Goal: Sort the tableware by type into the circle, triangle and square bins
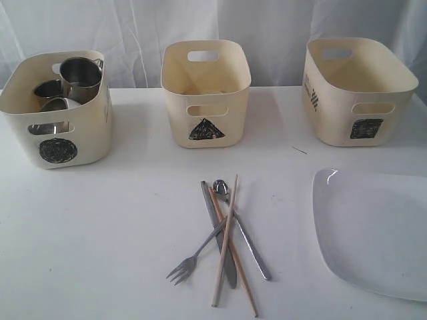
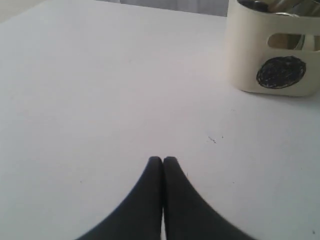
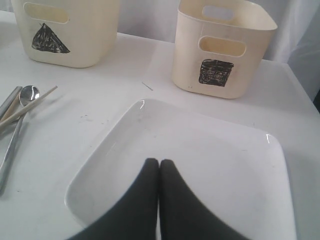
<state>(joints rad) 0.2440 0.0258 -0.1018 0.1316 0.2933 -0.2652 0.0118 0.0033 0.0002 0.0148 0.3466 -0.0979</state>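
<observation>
Three cream bins stand along the back: the circle bin [image 1: 57,113] at left, the triangle bin [image 1: 205,93] in the middle, the square bin [image 1: 357,93] at right. Steel mugs [image 1: 80,77] and a steel bowl [image 1: 57,107] sit inside the circle bin. In front of the triangle bin lie the fork [image 1: 193,257], knife [image 1: 220,240], spoon [image 1: 241,230] and crossed chopsticks [image 1: 227,250]. The large white plate [image 1: 373,230] lies at front right. My left gripper [image 2: 162,160] is shut and empty over bare table near the circle bin [image 2: 275,50]. My right gripper [image 3: 159,162] is shut and empty above the plate [image 3: 210,160]. The small white bowl is hidden.
A white curtain hangs behind the bins. The plate runs off the right edge of the exterior view. A small dark mark [image 1: 299,150] lies on the table left of the square bin. White table [image 1: 100,233] surrounds the cutlery pile.
</observation>
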